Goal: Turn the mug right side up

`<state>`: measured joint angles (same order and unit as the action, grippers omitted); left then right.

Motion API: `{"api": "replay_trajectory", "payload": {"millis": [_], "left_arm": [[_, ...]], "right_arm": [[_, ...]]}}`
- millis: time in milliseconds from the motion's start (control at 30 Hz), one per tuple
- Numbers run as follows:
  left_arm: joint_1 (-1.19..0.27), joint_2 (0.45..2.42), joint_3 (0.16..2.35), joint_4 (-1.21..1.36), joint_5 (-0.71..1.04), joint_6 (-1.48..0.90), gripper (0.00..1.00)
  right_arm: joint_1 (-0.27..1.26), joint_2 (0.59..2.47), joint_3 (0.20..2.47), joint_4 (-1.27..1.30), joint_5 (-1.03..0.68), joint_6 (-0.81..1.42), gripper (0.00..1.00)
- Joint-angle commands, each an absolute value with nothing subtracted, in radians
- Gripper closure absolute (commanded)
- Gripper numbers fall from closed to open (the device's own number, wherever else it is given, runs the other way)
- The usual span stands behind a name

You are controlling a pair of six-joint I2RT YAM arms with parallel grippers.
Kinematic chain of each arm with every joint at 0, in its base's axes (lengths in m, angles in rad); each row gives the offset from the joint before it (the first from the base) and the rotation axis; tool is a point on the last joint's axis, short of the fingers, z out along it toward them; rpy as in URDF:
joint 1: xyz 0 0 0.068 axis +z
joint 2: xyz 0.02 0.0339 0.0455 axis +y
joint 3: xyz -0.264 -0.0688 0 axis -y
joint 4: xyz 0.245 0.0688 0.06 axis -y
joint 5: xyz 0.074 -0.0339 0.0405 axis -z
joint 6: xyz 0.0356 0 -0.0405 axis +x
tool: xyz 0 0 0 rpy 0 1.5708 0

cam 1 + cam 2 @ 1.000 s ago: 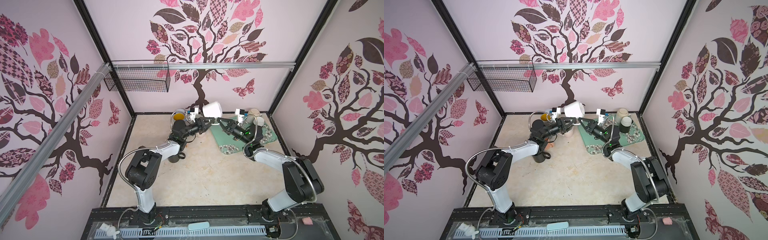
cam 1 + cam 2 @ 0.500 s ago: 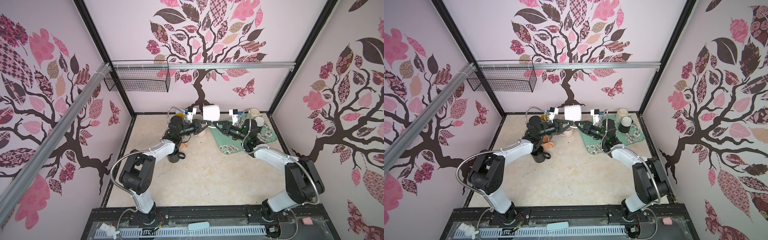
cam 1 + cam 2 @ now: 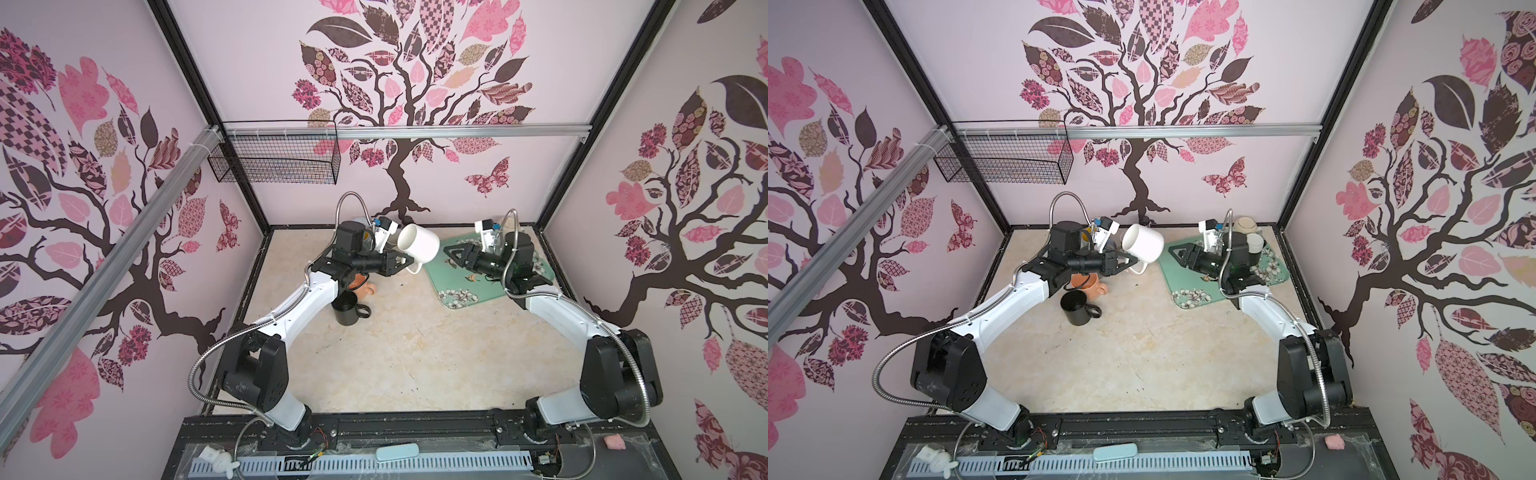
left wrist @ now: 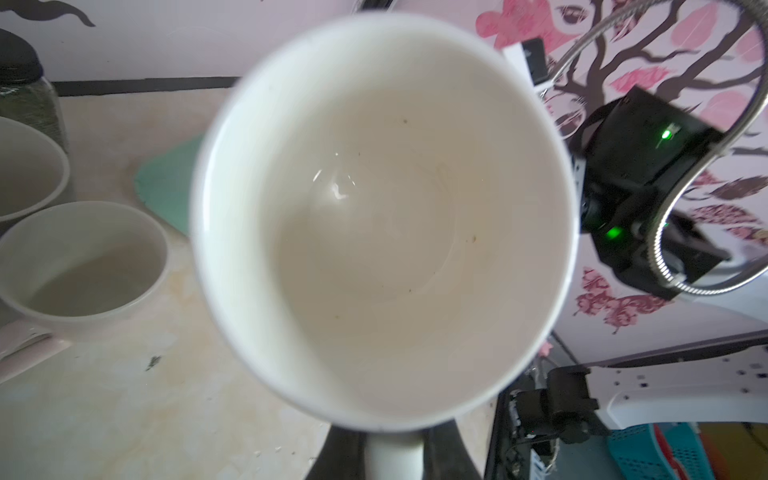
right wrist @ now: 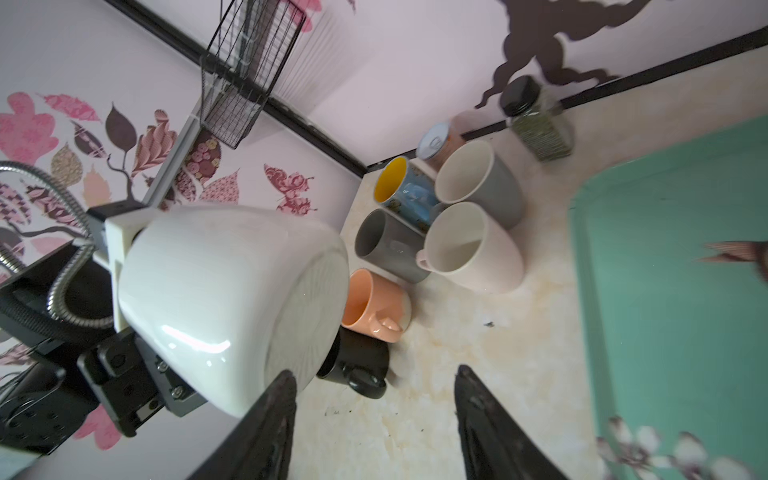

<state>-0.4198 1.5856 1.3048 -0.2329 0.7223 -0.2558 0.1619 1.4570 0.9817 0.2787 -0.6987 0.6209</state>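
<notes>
The white mug (image 3: 417, 245) hangs in the air over the back of the table (image 3: 395, 353), tipped onto its side. Its mouth faces the left arm and its flat base faces the right arm. Only the left gripper (image 3: 404, 262) holds it, with its fingers clamped on the handle (image 4: 395, 455) beneath the body.

The right gripper (image 5: 374, 419) points at the mug's base from just beside it, with its fingers spread apart and nothing between them. In both top views a narrow gap shows between its tips and the rim of the base.

The green tray (image 3: 469, 291) lies under the right gripper, and its left edge comes close below the mug. An orange mug (image 3: 1090, 284) and a black mug (image 3: 1075, 307) stand upright just beside each other under the left arm. A cluster of mugs (image 5: 469, 245) stands at the back, left of the middle.

Between the two arms, bare tabletop stretches wide toward the front edge.
</notes>
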Motion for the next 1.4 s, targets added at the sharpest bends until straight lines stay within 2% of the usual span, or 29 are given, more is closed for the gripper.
{"api": "replay_trajectory", "payload": {"millis": [0,133,333,633,833,1133,1367], "left_arm": [[-0.420,1.567,1.431,-0.423,0.653,0.044,1.00],[-0.422,1.600,1.490,-0.527,0.598,0.208,1.00],[-0.423,1.671,1.523,-0.628,0.555,0.395,1.00],[-0.435,1.793,1.559,-0.637,0.510,0.617,1.00],[-0.455,1.879,1.586,-0.661,0.443,0.783,1.00],[-0.452,1.989,1.664,-0.760,0.338,0.938,1.00],[-0.419,2.001,1.639,-0.749,0.310,0.949,1.00]], "right_arm": [[0.129,1.404,1.064,0.118,-0.667,0.485,0.36],[0.117,1.435,1.180,-0.116,-0.481,0.319,0.33],[0.071,1.483,1.263,-0.236,-0.257,0.252,0.30],[-0.107,1.697,1.464,-0.349,-0.201,0.253,0.28],[-0.210,1.814,1.553,-0.372,-0.238,0.274,0.28],[-0.221,1.940,1.648,-0.367,-0.208,0.249,0.27],[-0.222,2.004,1.706,-0.363,-0.202,0.254,0.25]]}}
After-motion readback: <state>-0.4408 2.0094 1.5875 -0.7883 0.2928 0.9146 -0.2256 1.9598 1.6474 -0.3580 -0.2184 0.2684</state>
